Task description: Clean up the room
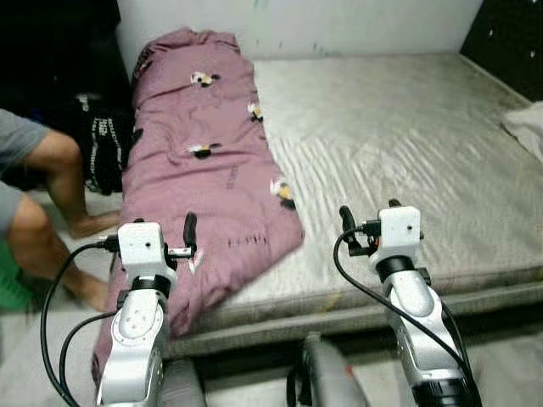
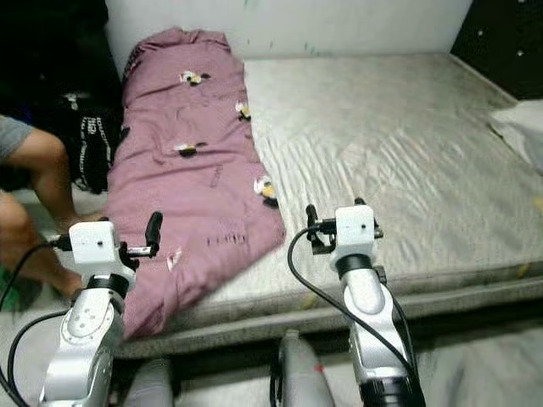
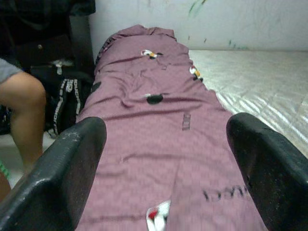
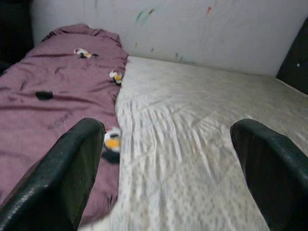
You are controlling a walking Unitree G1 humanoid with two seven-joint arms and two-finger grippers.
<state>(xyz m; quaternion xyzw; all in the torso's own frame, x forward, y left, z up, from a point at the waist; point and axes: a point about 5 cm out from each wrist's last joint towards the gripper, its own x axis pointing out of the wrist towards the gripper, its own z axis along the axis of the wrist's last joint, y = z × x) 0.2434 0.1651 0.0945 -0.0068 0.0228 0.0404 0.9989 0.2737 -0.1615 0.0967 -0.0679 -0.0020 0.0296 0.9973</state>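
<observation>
The left tool (image 3: pixel 166 168) hovered with its two black fingers (image 3: pixel 62 173) spread wide apart and nothing between them, just above the near end of the mauve blanket (image 1: pixel 204 170). In the head views that tool (image 1: pixel 188 233) sat at the front left corner of the bed (image 1: pixel 407 144), over the part of the blanket that drooped off the mattress edge. The right tool (image 4: pixel 168 173) was likewise spread apart and held nothing; its fingers (image 4: pixel 67 173) framed the bare grey mattress cover, with the blanket's edge lying off to its left. From the head it (image 1: pixel 361 222) stood above the front edge of the bed, near the middle and well apart from the left one.

The blanket lay folded in a long strip along the left side of the bed, running from the wall (image 1: pixel 339 25) down to the near edge, printed with small black, white and orange figures. The rest of the mattress was covered by a wrinkled pale sheet. At the far right edge lay a white bundle of cloth (image 1: pixel 526 123), partly cut off. Beside the bed on the left a person's bare legs (image 1: pixel 47 195) showed, with a black bag (image 1: pixel 106 148) lettered in white just behind them.
</observation>
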